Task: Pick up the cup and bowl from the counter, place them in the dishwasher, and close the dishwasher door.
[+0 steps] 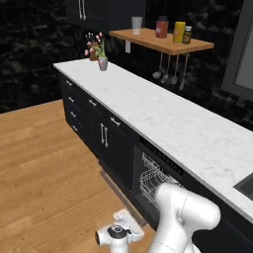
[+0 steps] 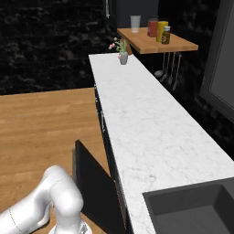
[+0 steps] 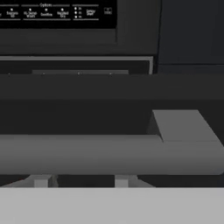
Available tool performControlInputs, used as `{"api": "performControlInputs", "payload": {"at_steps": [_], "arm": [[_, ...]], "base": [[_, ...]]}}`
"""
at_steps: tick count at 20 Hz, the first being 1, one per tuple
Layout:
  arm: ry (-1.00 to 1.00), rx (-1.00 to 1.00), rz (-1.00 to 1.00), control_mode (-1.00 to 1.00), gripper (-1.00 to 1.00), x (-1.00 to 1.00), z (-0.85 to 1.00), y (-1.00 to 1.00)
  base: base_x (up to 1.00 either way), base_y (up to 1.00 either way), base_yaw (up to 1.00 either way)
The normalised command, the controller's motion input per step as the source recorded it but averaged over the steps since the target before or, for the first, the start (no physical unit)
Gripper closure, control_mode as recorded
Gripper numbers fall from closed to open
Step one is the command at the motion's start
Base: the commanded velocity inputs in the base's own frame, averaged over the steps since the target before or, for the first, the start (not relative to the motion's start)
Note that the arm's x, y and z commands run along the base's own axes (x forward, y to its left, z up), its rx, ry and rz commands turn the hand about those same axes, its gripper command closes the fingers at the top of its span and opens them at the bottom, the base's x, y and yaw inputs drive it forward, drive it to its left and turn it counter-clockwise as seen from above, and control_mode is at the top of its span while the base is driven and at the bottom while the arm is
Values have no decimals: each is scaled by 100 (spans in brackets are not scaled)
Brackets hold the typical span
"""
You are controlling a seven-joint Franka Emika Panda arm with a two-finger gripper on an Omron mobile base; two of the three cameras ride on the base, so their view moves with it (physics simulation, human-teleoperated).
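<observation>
The table (image 1: 163, 116) carries neither cup nor bowl, and I cannot tell whether they sit in the dishwasher (image 1: 153, 180), so closing looks like the step in hand. The dishwasher door (image 2: 93, 187) hangs open. In the hand view the gripper (image 3: 81, 181) appears open just below the door's bar handle (image 3: 109, 153). Next, a lift swinging the door shut.

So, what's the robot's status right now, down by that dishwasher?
Gripper up against the door handle, grip unclear. Dishwasher door hanging open, wire rack exposed. No obstacle seen in the door's swing.
</observation>
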Motion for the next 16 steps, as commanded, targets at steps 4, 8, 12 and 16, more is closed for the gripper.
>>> {"api": "performControlInputs", "payload": {"at_steps": [4,8,12,16], "arm": [[-1,-12,-9,-100,-100,100,26,-73],[0,-8,-9,-100,-100,100,19,-90],[0,-5,-8,-100,-100,100,17,-99],[-1,-5,-8,-100,-100,100,19,-98]], "base": [[0,0,0],[0,0,0],[0,0,0],[0,0,0]]}}
